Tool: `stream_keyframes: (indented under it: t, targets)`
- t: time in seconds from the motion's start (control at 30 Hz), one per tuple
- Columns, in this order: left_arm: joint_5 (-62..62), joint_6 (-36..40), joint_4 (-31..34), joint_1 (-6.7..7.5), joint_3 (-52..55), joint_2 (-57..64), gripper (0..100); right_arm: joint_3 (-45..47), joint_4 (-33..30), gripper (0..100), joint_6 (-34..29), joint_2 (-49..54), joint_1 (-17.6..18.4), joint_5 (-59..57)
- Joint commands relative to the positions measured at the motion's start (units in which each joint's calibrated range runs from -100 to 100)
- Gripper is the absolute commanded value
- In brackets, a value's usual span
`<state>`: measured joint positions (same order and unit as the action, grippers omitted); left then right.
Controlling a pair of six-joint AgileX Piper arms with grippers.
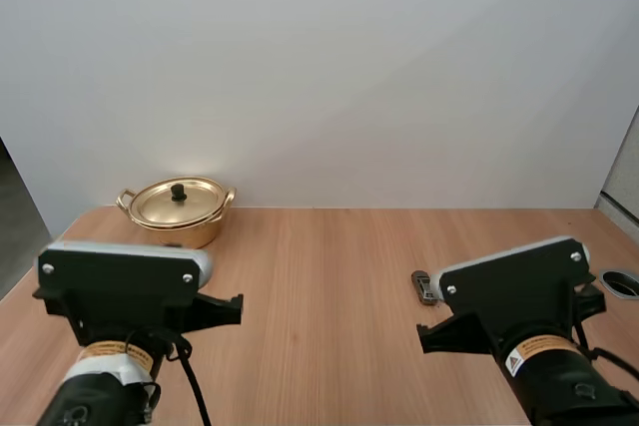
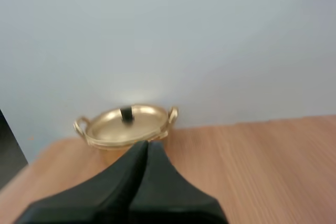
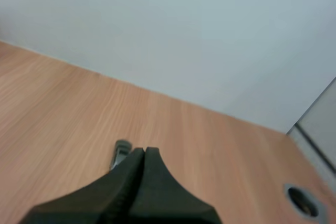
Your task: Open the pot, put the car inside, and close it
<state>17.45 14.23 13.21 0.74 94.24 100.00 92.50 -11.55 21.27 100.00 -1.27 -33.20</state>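
Note:
A golden pot (image 1: 178, 211) with two side handles stands at the table's far left, its lid with a black knob (image 1: 178, 191) resting on it. The small grey toy car (image 1: 425, 287) lies on the wood at the right, just ahead of my right arm. My left gripper (image 2: 147, 145) is shut, its fingers lying together as one dark wedge pointing at the pot (image 2: 125, 127) a short way ahead. My right gripper (image 3: 144, 153) is shut too, its tip just short of the car (image 3: 120, 153), which peeks out beside it.
The wooden table (image 1: 329, 266) runs back to a plain white wall. A round cable hole (image 1: 622, 283) sits in the tabletop at the far right edge, also seen beyond the right gripper as a dark grommet (image 3: 301, 199).

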Motion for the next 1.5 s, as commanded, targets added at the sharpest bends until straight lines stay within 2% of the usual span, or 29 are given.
stream_keyframes:
  t: [0.0,0.1,0.2,0.37,0.43,0.5,0.57,0.7,0.83,1.0,1.23,1.47]
  targets:
    - [1.44,-3.51,15.90,0.00,-7.47,0.00,0,-8.23,-3.67,0,-0.03,0.00,0.02,1.16]
    - [10.91,-3.51,17.18,0.00,-14.42,0.00,0,-17.07,-4.60,0,-0.03,0.00,0.02,1.59]
    - [18.07,-2.20,15.74,0.00,-18.98,0.00,0,-24.53,-4.09,0,-0.58,0.00,0.02,-1.27]
    - [15.97,-1.92,16.71,0.00,-21.28,0.00,0,-33.96,1.24,0,-2.76,0.00,0.02,-12.49]
    - [13.98,1.96,16.71,0.00,-21.73,0.00,0,-35.72,3.78,0,-2.76,0.00,0.02,-13.02]
    - [12.79,5.82,17.32,-0.08,-21.80,-1.42,0,-35.94,5.08,0,-2.64,0.00,0.02,-12.85]
    - [12.57,6.27,18.03,-0.70,-22.06,-5.98,0,-35.94,5.33,0,-2.64,0.00,0.02,-14.40]
    - [14.81,8.91,18.30,-2.18,-25.44,-18.23,0,-35.78,5.86,0,-2.64,0.00,0.02,-24.33]
    - [15.18,12.01,16.52,-3.86,-34.19,-33.82,0,-35.78,6.17,0,-2.64,0.00,0.02,-36.68]
    - [17.80,12.01,15.07,-4.23,-47.36,-51.10,0,-35.78,7.93,0,-0.98,0.00,0.02,-43.44]
    - [29.03,4.97,15.34,-4.48,-63.58,-69.90,0,-35.46,12.78,0,3.07,0.00,0.02,-50.55]
    - [38.04,-1.55,14.03,-4.48,-73.00,-79.44,0,-35.46,13.90,0,3.99,0.00,0.02,-55.55]
